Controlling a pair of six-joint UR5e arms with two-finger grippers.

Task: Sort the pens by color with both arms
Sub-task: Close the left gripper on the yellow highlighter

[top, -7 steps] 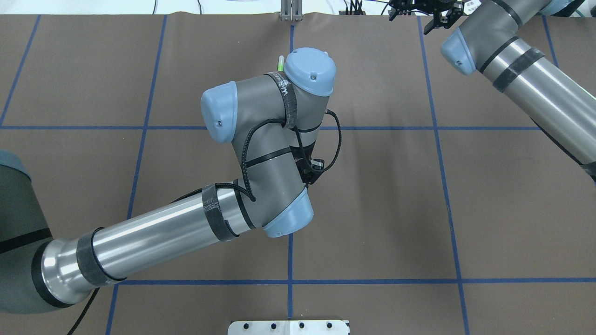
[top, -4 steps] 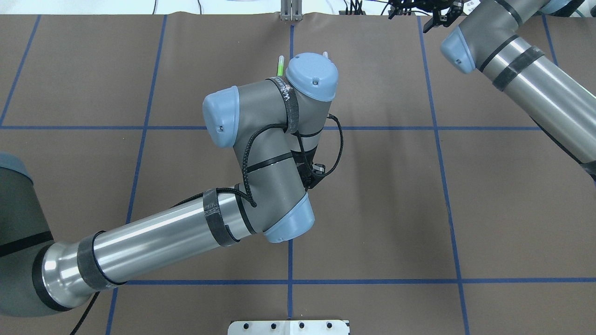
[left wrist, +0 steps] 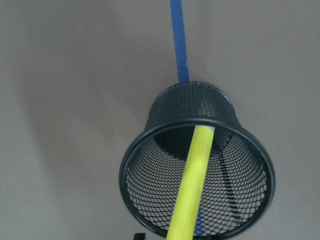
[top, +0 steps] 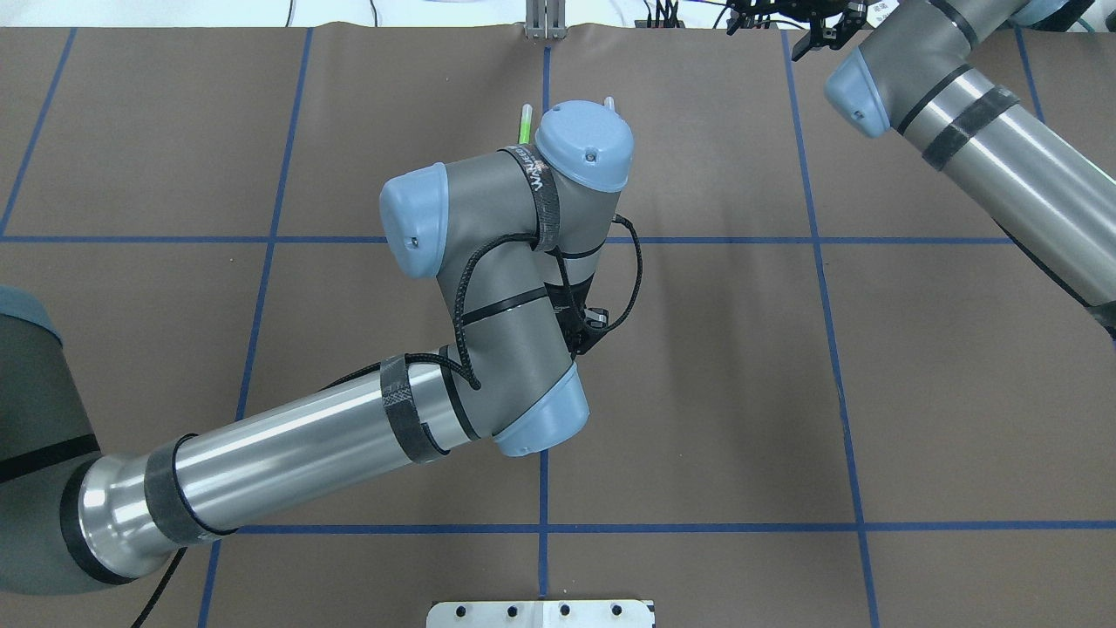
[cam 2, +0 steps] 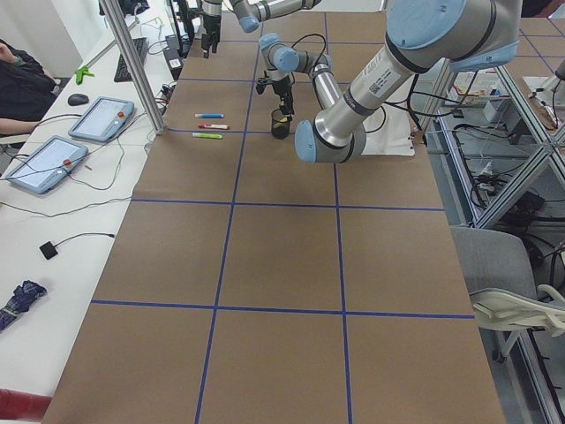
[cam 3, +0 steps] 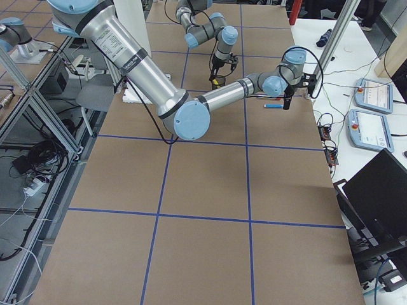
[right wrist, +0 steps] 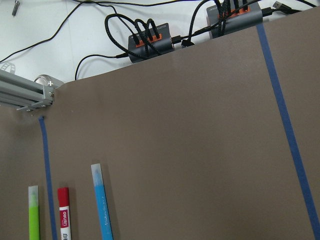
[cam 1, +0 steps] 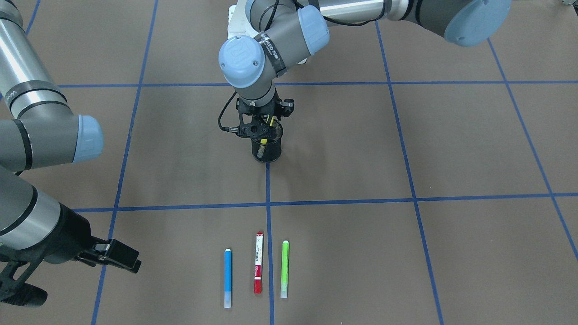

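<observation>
Brown mat (cam 1: 451, 144), blue tape grid (cam 1: 451, 82)

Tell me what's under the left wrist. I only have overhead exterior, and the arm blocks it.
Observer: A black mesh cup stands upright there, with the left gripper right over its rim.
Operator: Anything in it?
Observer: One yellow pen, leaning, its upper end up at the jaws. They do not clamp it.
Operator: I see a green tip past the wrist. Any others?
Observer: The green pen, a red pen and a blue pen lie flat in a parallel row, apart, with red in the middle.
</observation>
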